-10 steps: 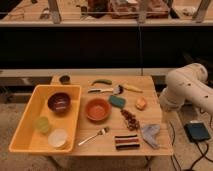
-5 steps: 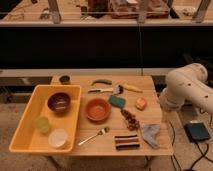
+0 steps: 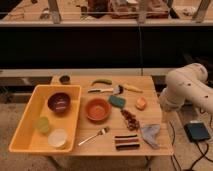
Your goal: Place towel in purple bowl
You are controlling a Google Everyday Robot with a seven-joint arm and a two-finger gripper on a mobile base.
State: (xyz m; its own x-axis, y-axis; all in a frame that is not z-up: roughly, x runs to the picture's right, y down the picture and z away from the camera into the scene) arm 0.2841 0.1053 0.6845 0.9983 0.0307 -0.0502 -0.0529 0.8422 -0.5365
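While the hand is in view, one towel [image 3: 150, 134] tops one table [image 3: 150, 84]

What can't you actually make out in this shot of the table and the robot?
- Whole arm: not seen in the camera view; only the gripper and part of the white arm show, right of the table, cut off by the right edge.
- Dark striped item beside the towel: too blurred to identify.
- Small dark object at the table's back left corner: too small to identify.
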